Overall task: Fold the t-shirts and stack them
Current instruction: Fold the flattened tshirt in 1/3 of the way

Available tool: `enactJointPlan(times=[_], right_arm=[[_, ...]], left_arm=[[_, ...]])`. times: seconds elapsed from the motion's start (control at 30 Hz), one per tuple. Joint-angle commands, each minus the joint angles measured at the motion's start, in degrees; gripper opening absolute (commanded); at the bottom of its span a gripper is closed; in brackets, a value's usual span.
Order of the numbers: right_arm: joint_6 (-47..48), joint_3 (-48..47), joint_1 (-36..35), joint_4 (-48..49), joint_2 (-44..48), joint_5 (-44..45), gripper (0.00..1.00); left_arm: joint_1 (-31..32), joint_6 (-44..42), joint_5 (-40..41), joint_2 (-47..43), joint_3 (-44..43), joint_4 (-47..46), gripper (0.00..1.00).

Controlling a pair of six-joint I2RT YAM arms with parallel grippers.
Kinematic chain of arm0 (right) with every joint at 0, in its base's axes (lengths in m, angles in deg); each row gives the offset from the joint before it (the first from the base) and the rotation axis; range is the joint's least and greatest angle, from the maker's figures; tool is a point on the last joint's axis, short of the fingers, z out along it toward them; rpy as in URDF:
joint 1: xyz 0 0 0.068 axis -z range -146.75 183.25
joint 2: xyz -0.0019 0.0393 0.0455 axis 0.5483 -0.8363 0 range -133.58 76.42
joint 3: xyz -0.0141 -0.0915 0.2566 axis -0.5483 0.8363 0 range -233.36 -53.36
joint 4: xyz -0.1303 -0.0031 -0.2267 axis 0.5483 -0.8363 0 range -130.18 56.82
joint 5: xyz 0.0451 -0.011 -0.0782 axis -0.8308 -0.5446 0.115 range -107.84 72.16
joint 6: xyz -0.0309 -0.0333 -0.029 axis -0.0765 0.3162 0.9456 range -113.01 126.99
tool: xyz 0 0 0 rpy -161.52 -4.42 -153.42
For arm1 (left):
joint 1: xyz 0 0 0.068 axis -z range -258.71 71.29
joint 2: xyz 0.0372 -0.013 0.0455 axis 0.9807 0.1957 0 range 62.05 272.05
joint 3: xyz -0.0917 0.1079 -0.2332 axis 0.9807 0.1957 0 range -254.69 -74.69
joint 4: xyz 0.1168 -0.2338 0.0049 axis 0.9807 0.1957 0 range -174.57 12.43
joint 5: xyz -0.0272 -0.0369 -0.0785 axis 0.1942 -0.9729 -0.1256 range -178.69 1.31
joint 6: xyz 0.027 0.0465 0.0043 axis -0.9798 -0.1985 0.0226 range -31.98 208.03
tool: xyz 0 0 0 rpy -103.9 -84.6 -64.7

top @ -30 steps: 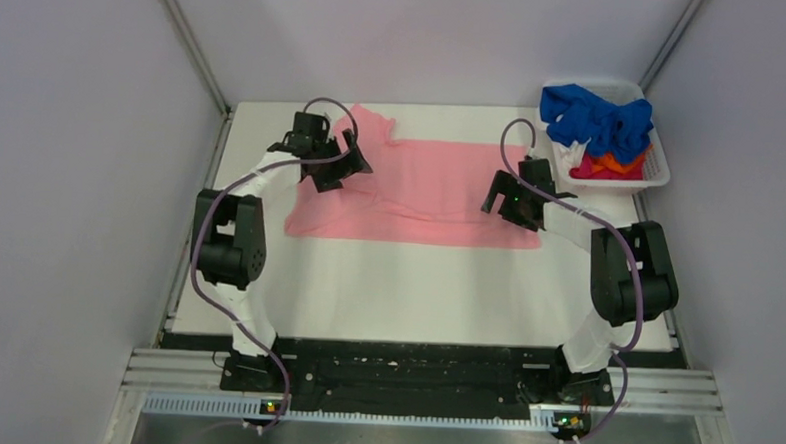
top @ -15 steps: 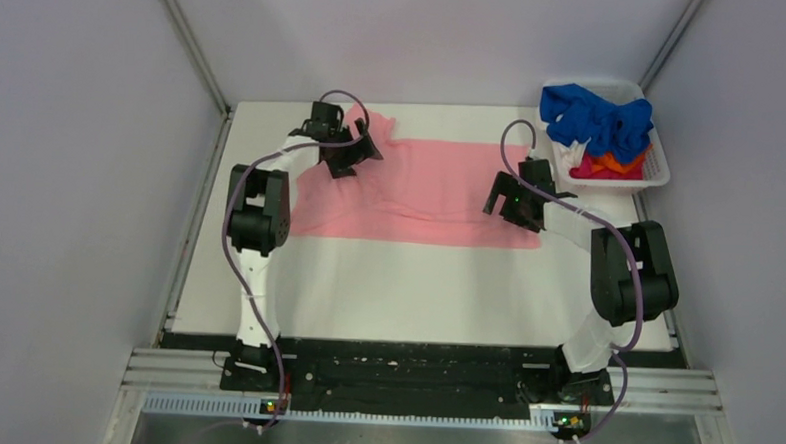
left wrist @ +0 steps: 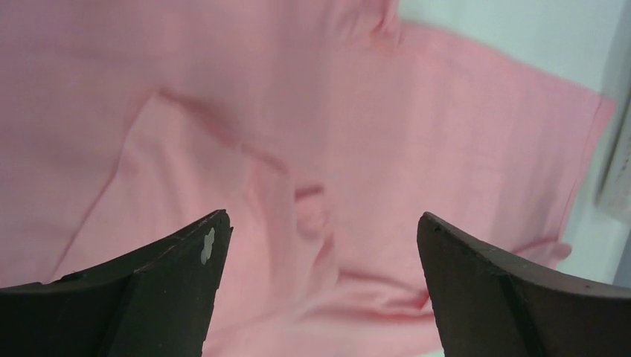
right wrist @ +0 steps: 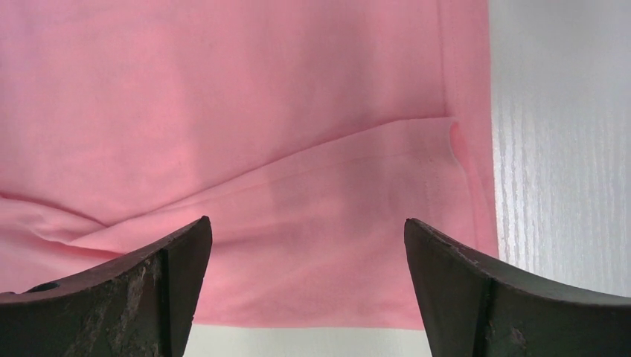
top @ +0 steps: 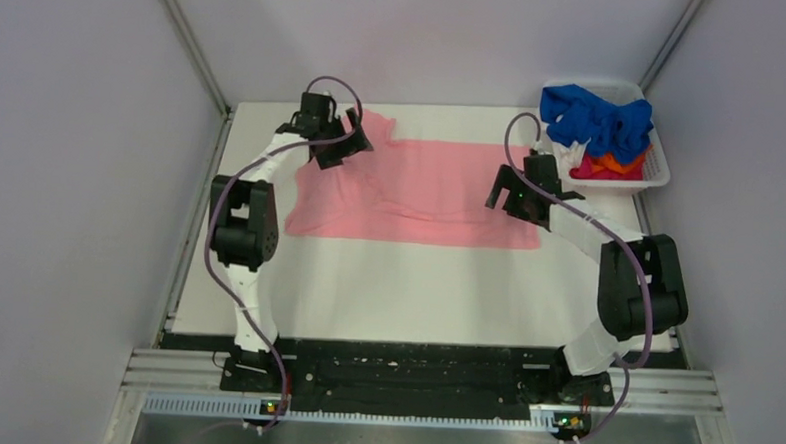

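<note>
A salmon-pink t-shirt (top: 425,188) lies spread flat across the far half of the white table (top: 416,283), partly folded lengthwise. My left gripper (top: 345,140) is open and empty above its wrinkled far left end, near the sleeve (left wrist: 312,216). My right gripper (top: 510,192) is open and empty above its right end, close to the hem (right wrist: 312,223). Royal blue (top: 599,116), orange and red (top: 602,166) t-shirts are piled in the basket.
A white plastic basket (top: 656,173) stands at the far right corner of the table. Grey walls close in the table on the left, back and right. Bare white table (right wrist: 558,149) shows right of the pink shirt's edge.
My left gripper moved toward the far side over the shirt's far left end, first right, then slightly back left. My right gripper rose a little. The shirt stayed put.
</note>
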Motion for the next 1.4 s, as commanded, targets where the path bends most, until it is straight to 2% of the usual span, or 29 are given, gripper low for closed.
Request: enactJointPlan(times=[0.0,0.1,0.27,0.43,0.7,0.9,1.0,1.17,1.27,1.37], right_arm=[[1.05,-1.50,-2.35,2.02,0.32,-0.76,0.99],[0.17,-1.60,-4.74,4.35,-2.60,-0.80,0.99],[-0.84,-1.24,-7.73,2.95,-4.99,3.76,0.99],[-4.71,6.62,-8.12,3.21,-2.93,3.23,0.99],[-10.90,21.72,-13.99,-0.80,10.93,4.38,0.99],[-20.20,31.38,-19.93,-8.83,26.21,3.48,0.99],[-24.88,35.46,-20.92,-10.82,33.29,-0.58,0.99],[-28.36,39.05,-21.96,-15.48,44.69,-1.96,0.99],[-27.00,37.01,-21.96,-17.03,49.59,-1.73,0.99],[-23.36,33.16,-21.96,-16.09,51.85,-0.38,0.99]], left_arm=[[0.06,-0.76,2.15,-14.01,15.66,-4.37,0.99],[0.02,0.02,0.87,-15.32,22.97,-6.26,0.99],[-0.93,1.60,2.40,-11.34,23.32,-0.86,0.99],[-1.26,3.32,3.79,-15.48,34.10,-2.74,0.99],[-0.98,8.34,4.56,-34.44,61.60,-6.50,0.99],[-0.65,11.67,7.03,-52.83,74.95,-2.91,0.99],[-0.47,12.72,6.60,-59.21,78.33,-1.68,0.99],[-0.12,14.23,5.98,-68.82,80.86,1.80,0.99],[-0.11,13.50,8.48,-72.54,79.53,5.16,0.99],[-0.11,12.75,8.99,-73.28,74.17,8.12,0.99]])
